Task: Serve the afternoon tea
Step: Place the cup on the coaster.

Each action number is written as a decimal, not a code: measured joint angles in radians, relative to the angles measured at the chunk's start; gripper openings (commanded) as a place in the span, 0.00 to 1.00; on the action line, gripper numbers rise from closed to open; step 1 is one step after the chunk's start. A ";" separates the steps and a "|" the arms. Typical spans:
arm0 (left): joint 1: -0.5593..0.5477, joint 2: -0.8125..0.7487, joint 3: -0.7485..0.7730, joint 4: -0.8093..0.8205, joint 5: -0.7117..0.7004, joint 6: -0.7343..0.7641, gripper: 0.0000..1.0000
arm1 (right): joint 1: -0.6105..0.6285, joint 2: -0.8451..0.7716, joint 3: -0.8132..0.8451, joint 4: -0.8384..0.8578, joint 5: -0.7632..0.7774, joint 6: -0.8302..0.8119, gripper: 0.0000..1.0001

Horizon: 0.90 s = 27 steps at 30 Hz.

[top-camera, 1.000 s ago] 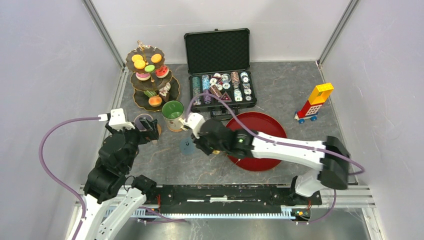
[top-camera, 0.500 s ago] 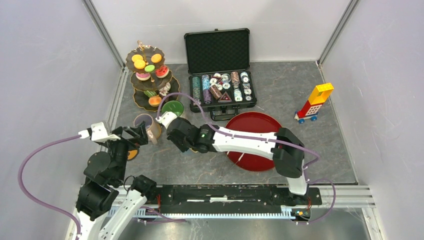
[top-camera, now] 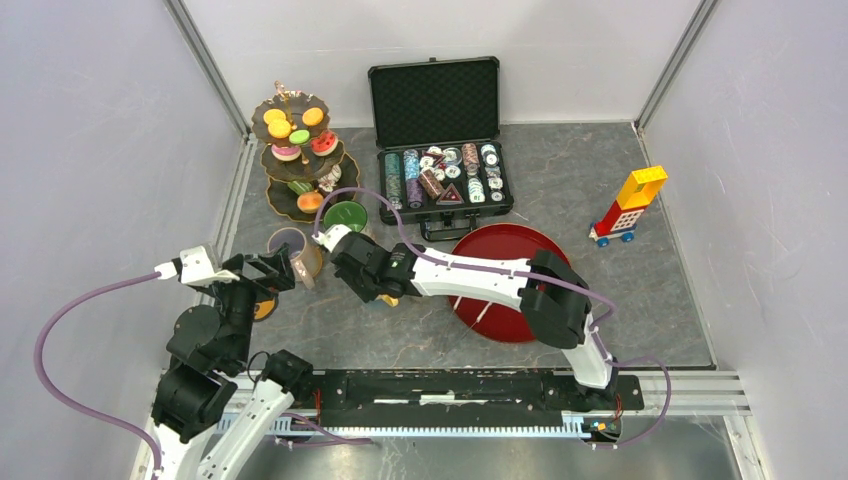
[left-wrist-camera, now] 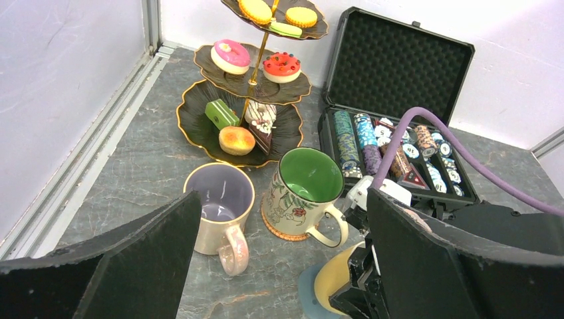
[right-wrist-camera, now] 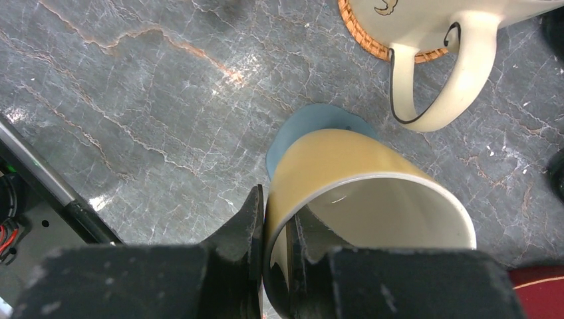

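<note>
The yellow mug (right-wrist-camera: 359,193) sits tilted in the right gripper (right-wrist-camera: 274,222), which is clamped on its rim with one finger inside. Under the mug's base a blue coaster (right-wrist-camera: 302,133) lies on the desk (right-wrist-camera: 133,100); just beyond stands the green mug (left-wrist-camera: 302,189). The step in hand looks like seating the yellow mug, and next it must be levelled onto the coaster and released. The left gripper (top-camera: 272,266), jaws apart, faces the lilac mug (left-wrist-camera: 216,206). A second ago it was at that mug, and the right arm reached further right.
</note>
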 measured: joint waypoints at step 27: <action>0.000 0.000 -0.003 0.000 0.000 0.000 1.00 | -0.011 0.082 0.076 -0.036 -0.033 -0.005 0.29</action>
